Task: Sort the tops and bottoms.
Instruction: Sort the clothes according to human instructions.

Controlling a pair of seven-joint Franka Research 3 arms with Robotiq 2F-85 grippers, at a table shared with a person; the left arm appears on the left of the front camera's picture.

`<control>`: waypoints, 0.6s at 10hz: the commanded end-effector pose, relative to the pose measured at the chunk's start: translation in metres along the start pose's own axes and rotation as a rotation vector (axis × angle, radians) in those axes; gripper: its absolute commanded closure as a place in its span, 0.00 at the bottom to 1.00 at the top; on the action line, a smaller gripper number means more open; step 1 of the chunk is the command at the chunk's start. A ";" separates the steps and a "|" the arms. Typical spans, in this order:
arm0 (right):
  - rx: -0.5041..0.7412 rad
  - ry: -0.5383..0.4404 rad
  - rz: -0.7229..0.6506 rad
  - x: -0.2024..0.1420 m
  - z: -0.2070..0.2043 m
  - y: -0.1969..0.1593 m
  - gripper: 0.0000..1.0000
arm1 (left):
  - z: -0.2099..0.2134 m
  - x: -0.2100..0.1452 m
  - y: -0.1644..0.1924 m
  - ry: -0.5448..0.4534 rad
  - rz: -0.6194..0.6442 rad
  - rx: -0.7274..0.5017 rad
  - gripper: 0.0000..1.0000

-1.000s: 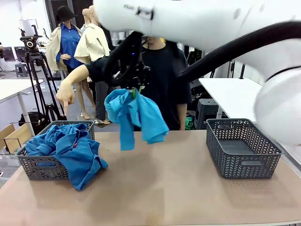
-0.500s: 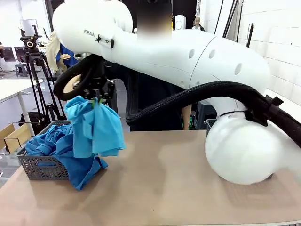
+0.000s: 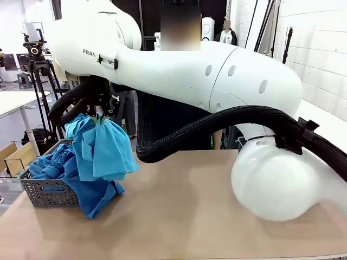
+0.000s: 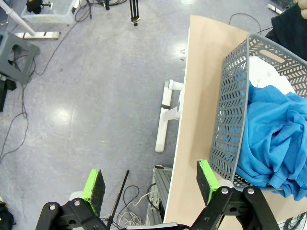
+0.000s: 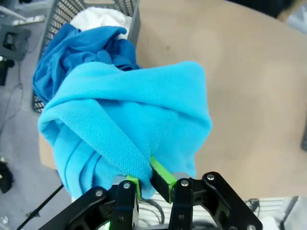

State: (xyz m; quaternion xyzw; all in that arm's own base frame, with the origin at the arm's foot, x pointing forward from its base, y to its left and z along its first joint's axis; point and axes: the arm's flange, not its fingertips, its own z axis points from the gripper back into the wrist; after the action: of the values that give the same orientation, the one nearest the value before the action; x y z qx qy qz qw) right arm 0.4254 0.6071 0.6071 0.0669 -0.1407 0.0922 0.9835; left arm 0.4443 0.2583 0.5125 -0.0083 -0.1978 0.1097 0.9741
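Front view: the right arm [image 3: 179,70], its white shell lettered "FRA" before the print runs out of sight, reaches across the table [image 3: 190,216] from 3 o'clock toward 9 o'clock. Its right gripper [image 3: 98,116] is pinched on a sky-blue shirt [image 3: 100,149], which hangs in folds just above the grey basket [image 3: 46,192] at the table's 9 o'clock edge. Royal-blue shirts [image 3: 87,189] fill that basket and spill over its near rim onto the tabletop. A black cable sleeve [image 3: 227,116] loops along the arm.

Left wrist view: the left gripper [image 4: 151,184] stands spread wide with nothing between its green pads [image 4: 94,184], hanging over the table edge and the grey floor [image 4: 86,86]. The basket lies at 3 o'clock, holding blue cloth [image 4: 273,139] with a patch of white shirt [image 4: 266,76] above it.

Right wrist view: the gripper's green pads [image 5: 162,176] are pressed together on a fold of the sky-blue shirt at 6 o'clock. Beyond it, at 11 o'clock, the basket shows the royal-blue shirts and the white one.
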 end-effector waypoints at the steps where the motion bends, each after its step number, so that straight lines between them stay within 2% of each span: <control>1: 0.023 0.010 0.021 0.001 0.010 -0.003 1.00 | 0.001 -0.001 0.002 0.001 -0.007 0.006 0.00; 3: 0.006 0.001 0.006 0.000 0.003 -0.001 1.00 | 0.001 -0.001 0.002 0.001 -0.007 0.006 0.00; 4: 0.018 -0.011 -0.125 0.013 0.000 0.010 1.00 | 0.001 -0.001 0.002 0.001 -0.007 0.006 0.00; 6: 0.080 -0.106 -0.330 0.057 -0.009 0.038 1.00 | 0.001 -0.001 0.002 0.001 -0.007 0.006 0.00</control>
State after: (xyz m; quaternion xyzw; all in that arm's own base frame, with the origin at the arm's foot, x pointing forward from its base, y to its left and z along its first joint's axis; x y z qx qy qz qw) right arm 0.4426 0.6111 0.5969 0.1011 -0.1505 -0.0093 0.9834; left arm 0.4443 0.2583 0.5125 -0.0083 -0.1978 0.1097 0.9741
